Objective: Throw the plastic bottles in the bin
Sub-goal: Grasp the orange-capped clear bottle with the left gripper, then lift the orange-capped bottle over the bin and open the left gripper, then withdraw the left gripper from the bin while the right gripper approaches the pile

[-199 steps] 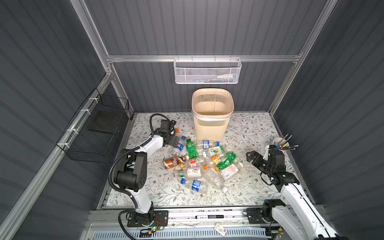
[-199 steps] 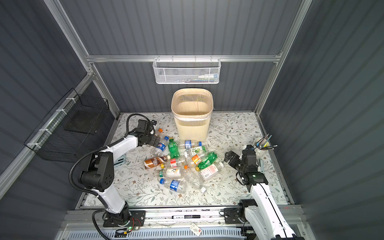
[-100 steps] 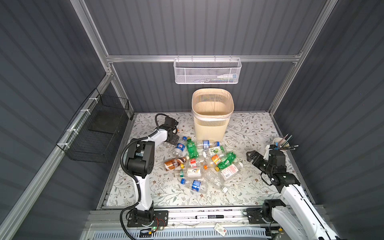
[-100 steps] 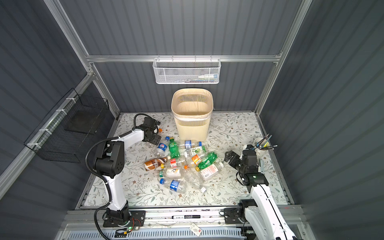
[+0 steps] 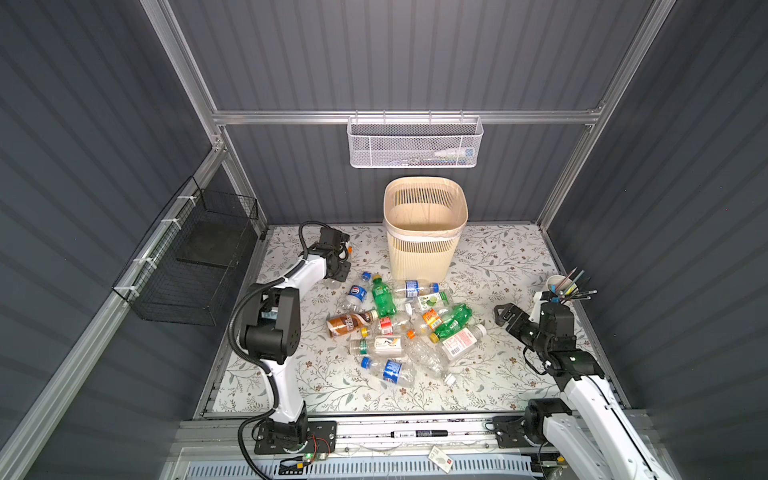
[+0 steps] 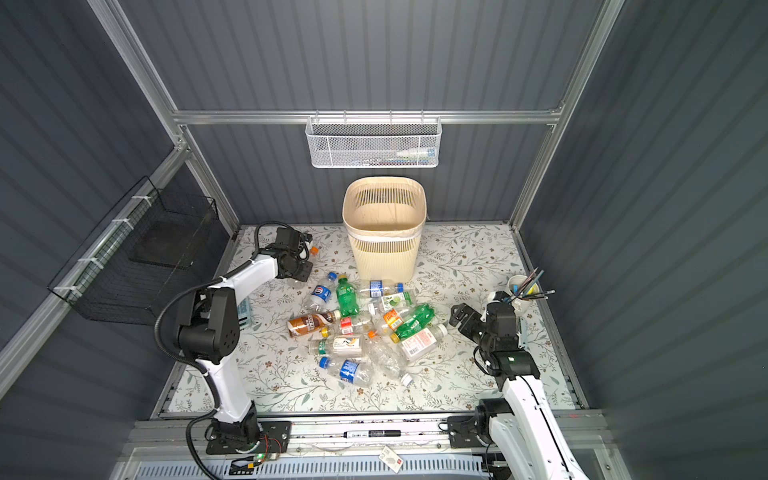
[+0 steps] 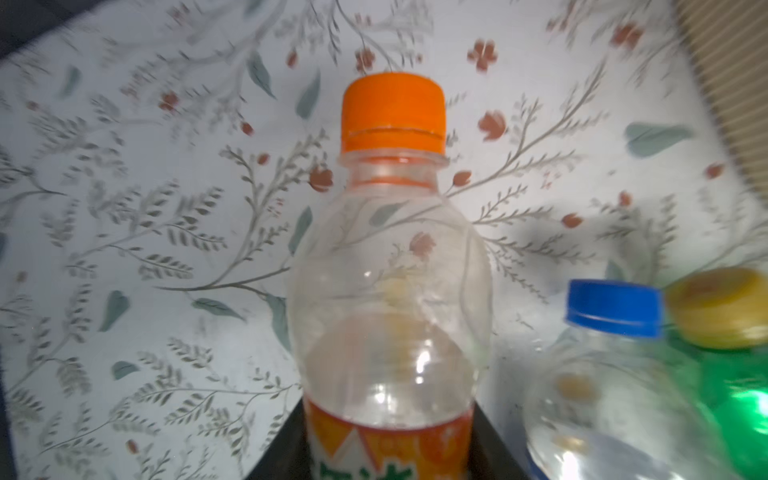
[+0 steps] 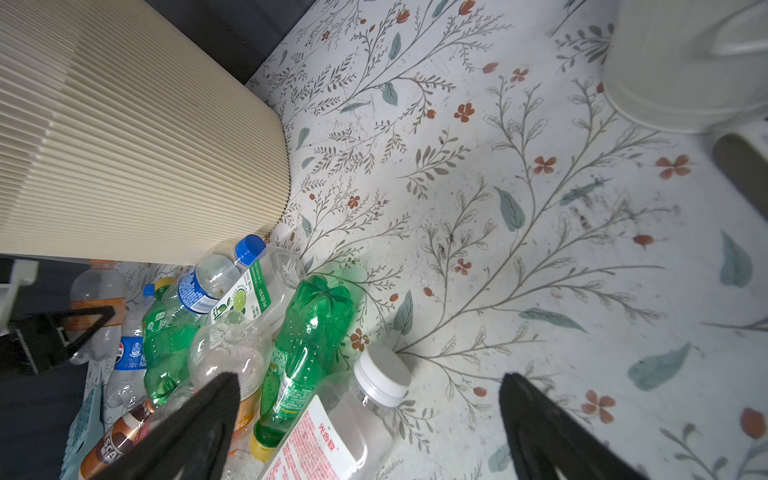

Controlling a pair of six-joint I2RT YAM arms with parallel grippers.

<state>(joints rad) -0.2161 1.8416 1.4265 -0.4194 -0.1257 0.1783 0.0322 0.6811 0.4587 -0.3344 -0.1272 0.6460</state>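
My left gripper (image 5: 337, 269) (image 6: 298, 269) is low on the mat left of the bin, shut on a clear plastic bottle (image 7: 388, 291) with an orange cap (image 5: 350, 249) and orange label; its jaws press both sides of the label, gripper (image 7: 388, 457). The other plastic bottles (image 5: 399, 328) (image 6: 357, 328) lie in a pile in front of the beige slatted bin (image 5: 424, 195) (image 6: 384, 183) (image 8: 124, 145), among them green, brown-sleeved and blue-capped ones. My right gripper (image 5: 505, 313) (image 6: 459, 316) (image 8: 368, 376) stands open at the pile's right edge, above a white-capped bottle (image 8: 332, 436).
A white mesh basket (image 5: 415, 143) hangs on the back wall and a black wire basket (image 5: 195, 257) on the left wall. A white cup of pens (image 5: 559, 286) stands at the right edge behind my right arm. A marker (image 5: 417, 433) lies on the front rail.
My left gripper has closed on the orange-capped bottle, and the left arm's elbow has swung toward the back. The right arm has not moved.
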